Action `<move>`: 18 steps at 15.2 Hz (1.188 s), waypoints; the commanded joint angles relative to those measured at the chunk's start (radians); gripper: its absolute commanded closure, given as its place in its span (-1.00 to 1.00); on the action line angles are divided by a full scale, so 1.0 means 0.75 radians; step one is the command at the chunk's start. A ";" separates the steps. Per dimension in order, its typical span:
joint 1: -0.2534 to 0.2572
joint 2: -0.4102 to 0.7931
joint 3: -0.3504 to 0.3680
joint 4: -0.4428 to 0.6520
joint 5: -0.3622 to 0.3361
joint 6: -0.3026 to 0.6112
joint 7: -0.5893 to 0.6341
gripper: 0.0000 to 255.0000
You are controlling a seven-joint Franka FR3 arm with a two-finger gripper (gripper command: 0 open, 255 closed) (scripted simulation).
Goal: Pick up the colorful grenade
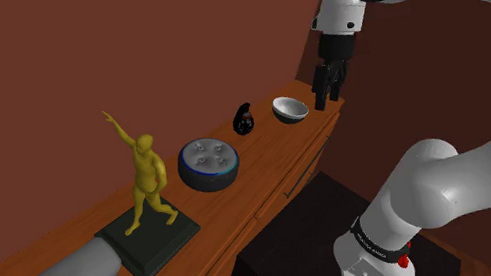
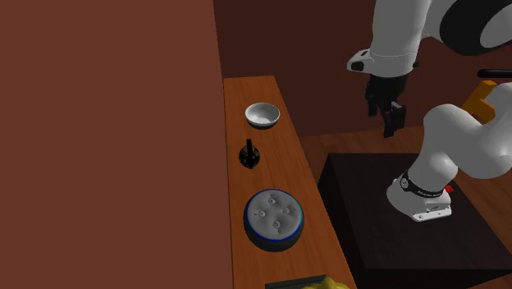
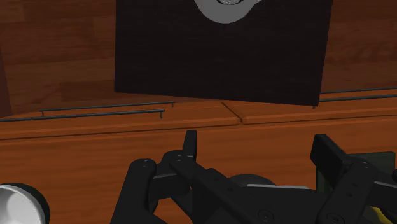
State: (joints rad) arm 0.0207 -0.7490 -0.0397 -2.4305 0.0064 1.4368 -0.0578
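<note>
The grenade point(image 1: 245, 120) point(image 2: 249, 155) is drawn as a small black object with a narrow top. It stands on the wooden dresser top point(image 1: 69, 251) point(image 2: 246, 90), between a grey bowl point(image 1: 291, 109) point(image 2: 262, 115) and a round dark speaker point(image 1: 209, 163) point(image 2: 274, 218). My black gripper point(image 1: 325, 91) point(image 2: 387, 116) hangs in the air off the dresser's front edge, nearer the bowl than the grenade, touching nothing. In the wrist view its fingers point(image 3: 189, 147) stand apart, with nothing between them; the gripper point(image 3: 257, 153) is open.
A yellow figure point(image 1: 147, 178) with a raised arm stands on a dark square base point(image 1: 149, 243) at the shoulder view's left. A brown wall runs close behind the dresser. Drawer handles point(image 3: 102, 114) line its front. My dark stand point(image 2: 410, 222) sits beside it.
</note>
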 commanded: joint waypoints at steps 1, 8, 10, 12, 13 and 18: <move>0.000 0.000 0.000 0.000 0.000 0.000 0.000 -1.00; -0.059 0.305 0.013 0.047 0.044 0.305 0.181 -1.00; -0.075 0.396 0.012 0.076 0.053 0.382 0.228 -1.00; -0.090 0.489 0.009 0.111 0.061 0.454 0.275 -1.00; -0.098 0.535 0.007 0.130 0.065 0.488 0.297 -1.00; -0.133 0.766 -0.011 0.248 0.085 0.638 0.404 -1.00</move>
State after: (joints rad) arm -0.0720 -0.2112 -0.0427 -2.2641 0.0680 1.8919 0.2309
